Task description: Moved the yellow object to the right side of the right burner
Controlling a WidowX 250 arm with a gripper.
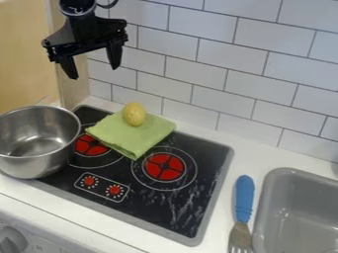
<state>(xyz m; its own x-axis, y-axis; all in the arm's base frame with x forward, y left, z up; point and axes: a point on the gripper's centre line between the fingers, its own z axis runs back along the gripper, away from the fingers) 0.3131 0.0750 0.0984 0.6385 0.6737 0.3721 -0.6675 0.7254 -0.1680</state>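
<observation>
The yellow object (134, 114), egg-shaped, rests on a folded green cloth (141, 137) at the back of the black stove. The right burner (164, 166), a red disc in white rings, lies below and to the right of the cloth. At the upper left, my gripper (92, 69) hangs above the stove's back left corner, higher than the yellow object and to its left. Its two fingers stand apart with nothing between them.
A steel pot (38, 140) stands at the left, over the stove's left edge. The left burner (91, 145) is partly under the cloth. A blue-handled fork (243, 202) lies between the stove and a grey sink (263, 207). White tiles (218, 59) rise behind.
</observation>
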